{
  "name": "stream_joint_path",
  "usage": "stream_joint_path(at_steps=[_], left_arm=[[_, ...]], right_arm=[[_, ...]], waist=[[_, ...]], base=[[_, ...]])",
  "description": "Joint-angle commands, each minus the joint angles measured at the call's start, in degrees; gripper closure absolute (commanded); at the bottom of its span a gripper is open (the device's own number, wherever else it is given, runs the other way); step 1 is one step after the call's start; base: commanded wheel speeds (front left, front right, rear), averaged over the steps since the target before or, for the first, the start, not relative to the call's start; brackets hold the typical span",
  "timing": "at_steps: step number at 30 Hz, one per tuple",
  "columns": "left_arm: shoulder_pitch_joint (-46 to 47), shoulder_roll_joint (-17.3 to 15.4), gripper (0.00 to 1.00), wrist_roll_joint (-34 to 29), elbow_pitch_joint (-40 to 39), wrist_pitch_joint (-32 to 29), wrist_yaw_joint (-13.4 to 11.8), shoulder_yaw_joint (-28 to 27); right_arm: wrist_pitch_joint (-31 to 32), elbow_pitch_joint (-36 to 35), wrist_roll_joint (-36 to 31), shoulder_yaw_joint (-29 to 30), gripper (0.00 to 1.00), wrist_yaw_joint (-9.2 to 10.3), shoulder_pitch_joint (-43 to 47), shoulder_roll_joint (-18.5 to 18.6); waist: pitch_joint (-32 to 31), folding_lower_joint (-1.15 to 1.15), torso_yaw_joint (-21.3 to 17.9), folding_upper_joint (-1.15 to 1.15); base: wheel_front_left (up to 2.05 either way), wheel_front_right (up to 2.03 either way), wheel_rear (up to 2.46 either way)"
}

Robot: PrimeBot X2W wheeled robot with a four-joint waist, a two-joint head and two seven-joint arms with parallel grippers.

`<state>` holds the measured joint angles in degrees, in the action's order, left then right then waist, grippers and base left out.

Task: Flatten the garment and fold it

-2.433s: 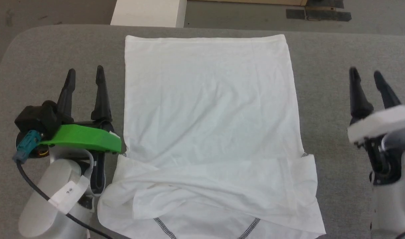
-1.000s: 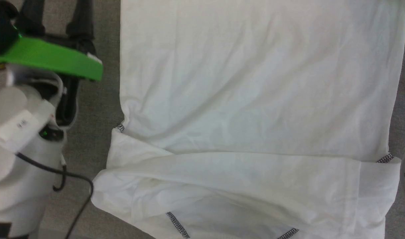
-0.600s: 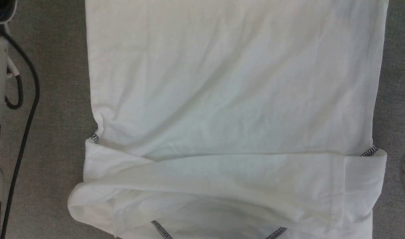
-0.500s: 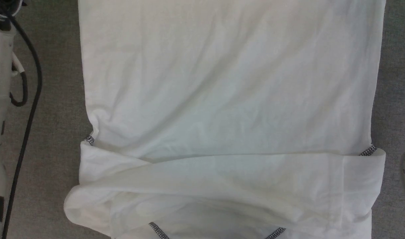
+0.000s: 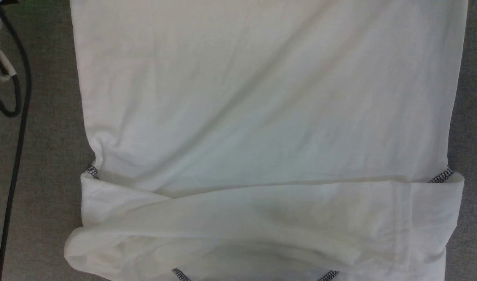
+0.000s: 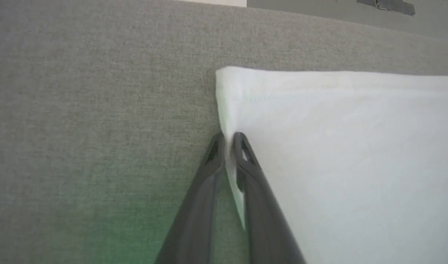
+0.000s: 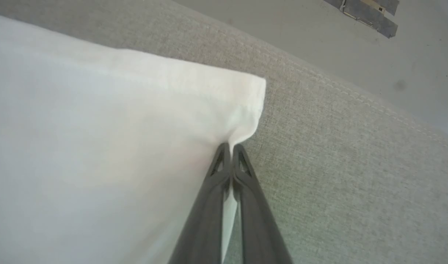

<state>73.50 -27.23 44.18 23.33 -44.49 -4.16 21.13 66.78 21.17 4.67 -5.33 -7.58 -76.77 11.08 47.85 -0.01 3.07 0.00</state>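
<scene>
The white garment (image 5: 261, 117) lies flat on the grey table (image 5: 47, 156), its sleeves folded across the near part, dark zigzag seams showing at both sides and the bottom edge. In the left wrist view my left gripper (image 6: 228, 138) pinches the garment (image 6: 337, 146) at its left side edge, just below the far left corner, with the fabric edge between the nearly closed fingers. Over in the right wrist view my right gripper (image 7: 230, 148) is shut on the garment (image 7: 99, 146) at its right side edge, near the far right corner, and the cloth puckers at the tips.
The pale left forearm with a black cable (image 5: 15, 128) runs down the left edge of the head view. Beyond the table's far edge (image 7: 356, 91) lies grey floor with a dark strip (image 7: 370, 16). A white box corner (image 6: 224, 3) shows past the table.
The head camera has dropped closer over the garment, so both grippers left its picture. The left gripper, open a moment ago, has closed on the left side edge.
</scene>
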Motion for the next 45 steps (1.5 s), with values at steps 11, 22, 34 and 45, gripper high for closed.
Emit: stream_joint_path(at_steps=[11, 22, 34, 45], left_arm=[[2.25, 0.01, 1.00, -5.75, 0.94, 18.47, 2.50, -0.85], [0.88, 1.46, 1.00, -6.44, 3.36, 29.69, 7.56, 0.05], [-20.35, 3.57, 1.00, 2.10, -0.07, 35.28, 10.99, 1.72], [-47.27, 5.00, 1.00, 10.02, -10.70, 38.49, 7.58, 0.12]], right_arm=[[-11.35, 1.71, -2.98, 3.17, 1.00, 0.09, -1.75, 0.29], [-22.34, 4.75, -0.55, 4.60, 1.00, 0.09, 0.28, -0.26], [-24.55, -3.45, 14.89, 3.71, 1.00, 0.09, 26.15, 5.81], [-25.72, -12.84, 22.24, 11.63, 1.00, 0.09, 53.79, 0.02]], waist=[[-2.56, 0.01, 0.45, 0.00], [-13.37, 0.01, 1.61, 0.00], [-31.71, 0.01, 2.79, 0.00], [-40.57, 0.01, 2.18, 0.00]], base=[[0.00, 0.00, 0.00], [0.00, 0.00, 0.00], [0.00, 0.00, 0.00], [0.00, 0.00, 0.00]])
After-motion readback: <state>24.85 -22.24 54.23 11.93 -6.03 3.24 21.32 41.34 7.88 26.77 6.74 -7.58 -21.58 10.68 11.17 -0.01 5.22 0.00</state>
